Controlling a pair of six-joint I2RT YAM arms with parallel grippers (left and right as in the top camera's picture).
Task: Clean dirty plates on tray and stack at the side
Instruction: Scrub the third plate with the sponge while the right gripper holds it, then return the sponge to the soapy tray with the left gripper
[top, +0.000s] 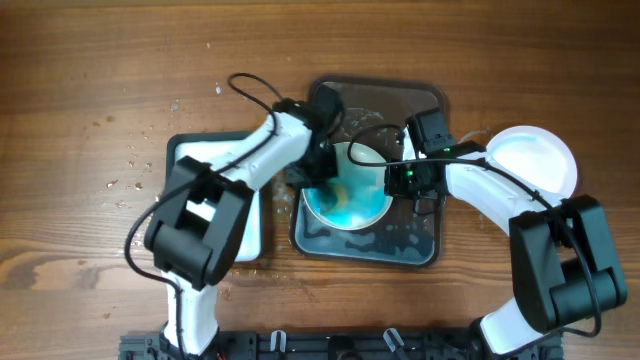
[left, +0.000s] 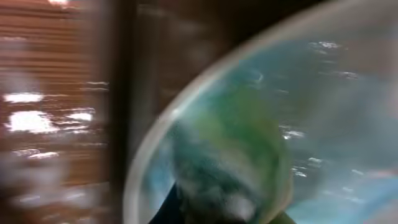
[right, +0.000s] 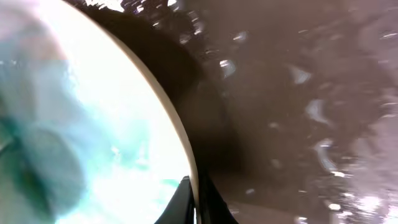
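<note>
Plate (top: 352, 200) on tray (top: 420, 248) pinched at rim by right gripper (right: 196, 200), presumably steadied for wiping; left gripper (top: 318, 172) jaws blurred: cannot tell.

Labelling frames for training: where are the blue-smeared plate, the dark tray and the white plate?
blue-smeared plate (top: 350, 205): overhead, blue centre.
dark tray (top: 412, 238): overhead, bare wet floor.
white plate (top: 537, 155): overhead, its middle.

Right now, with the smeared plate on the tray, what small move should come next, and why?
Probably wipe the greenish pad under the left claw rightward across the plate: blue film covers most of it, and the right claw pinches its rim, steadying it on the tray.
</note>
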